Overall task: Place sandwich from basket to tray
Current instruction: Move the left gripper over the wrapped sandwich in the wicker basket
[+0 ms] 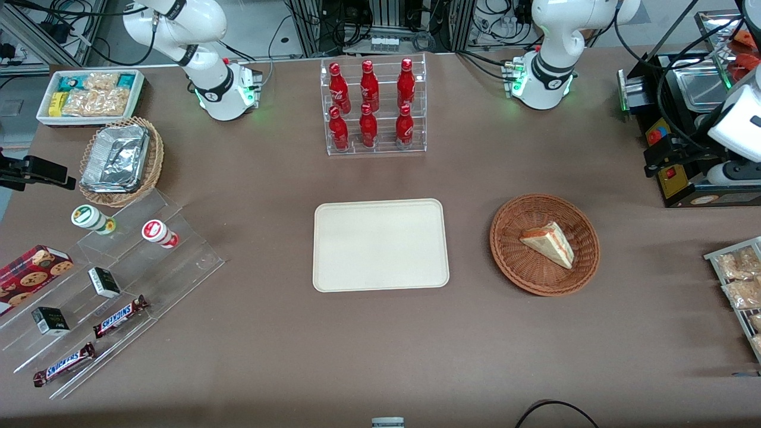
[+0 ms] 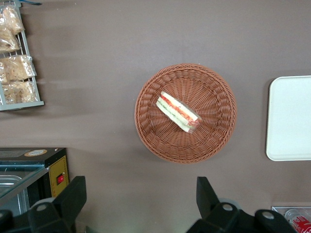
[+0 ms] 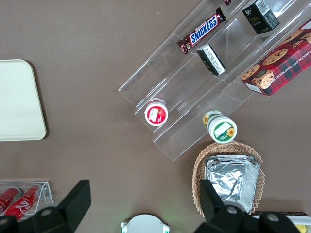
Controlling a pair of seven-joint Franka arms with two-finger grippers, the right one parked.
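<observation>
Nothing of the task is done yet: the triangular white-bread sandwich [image 2: 178, 112] with red and green filling lies inside the round reddish-brown wicker basket [image 2: 150, 133], which sits on the brown table beside the flat cream rectangular tray [image 1: 380, 245], a little apart from it. The left arm's gripper [image 2: 141, 196] hangs high above the basket with its two black fingers [image 2: 73, 194] spread wide and holding nothing. The approach is the step in hand; next it likely needs a sideways shift to over the sandwich, then a descent, jaws aligned across the wedge's flat bread faces.
</observation>
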